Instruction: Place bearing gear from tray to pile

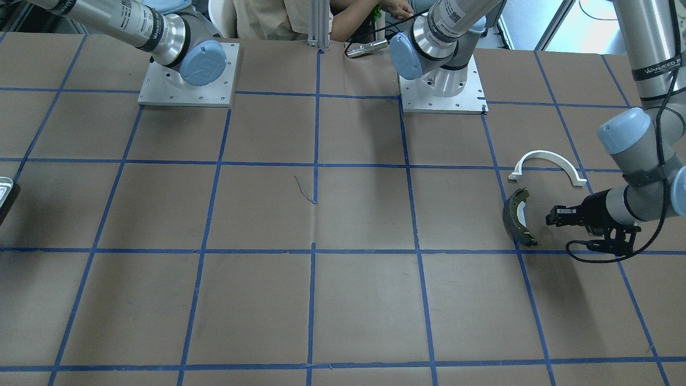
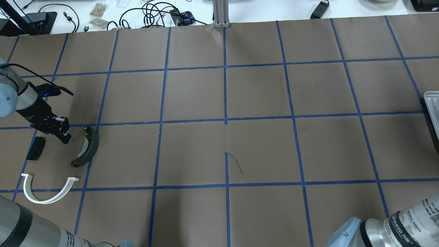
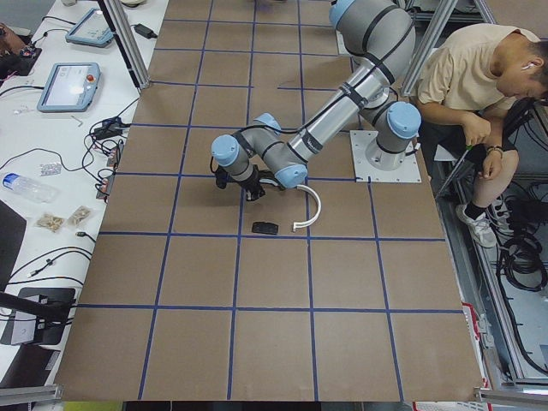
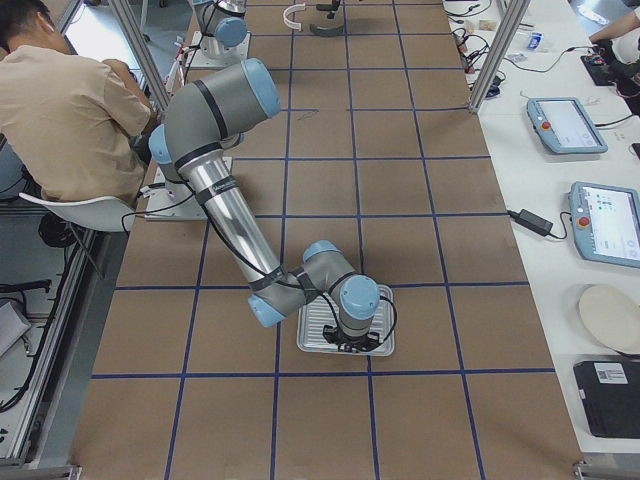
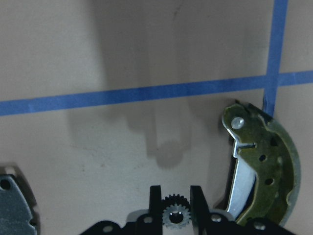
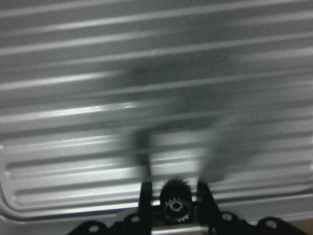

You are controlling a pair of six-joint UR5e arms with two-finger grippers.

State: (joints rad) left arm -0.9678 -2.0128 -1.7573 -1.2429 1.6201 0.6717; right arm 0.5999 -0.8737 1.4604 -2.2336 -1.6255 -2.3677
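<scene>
**Item: gear, small, toothed. Step in hand: setting down at the pile.**

- Location: the gear [image 5: 176, 215] sits in the left gripper [image 5: 176, 188], whose two fingers press in on it from either side. It hangs over bare table [image 2: 260, 103] inside the pile [image 2: 91, 145], just beside the brake shoe [image 5: 266, 166]. The shadow thrown ahead on the paper suggests it is not yet down.
- Look: silvery metal, with fine even teeth all round and a plain round bore in the middle, seen end-on. It is narrow enough to fill the gap between the fingers, and it would likely roll if dropped on edge.
- Pile, other parts: a white arch [image 1: 545, 154] and a black pad [image 2: 36, 148], both lying apart from the brake shoe.
- Next move, by my reckoning: lower onto the bare patch between the brake shoe and the black pad, spread the fingers, then lift straight up so the teeth do not catch and drag.

**Item: second gear, same pattern, darker in the shade.**

- Location: between the fingers of the right gripper [image 6: 175, 182], over the ribbed floor of the tray [image 6: 98, 122].
- Fingers: spread, each seeming to stand just clear of the second gear [image 6: 174, 205]. I judge it not yet gripped, so the call there is to close squarely before lifting.
</scene>
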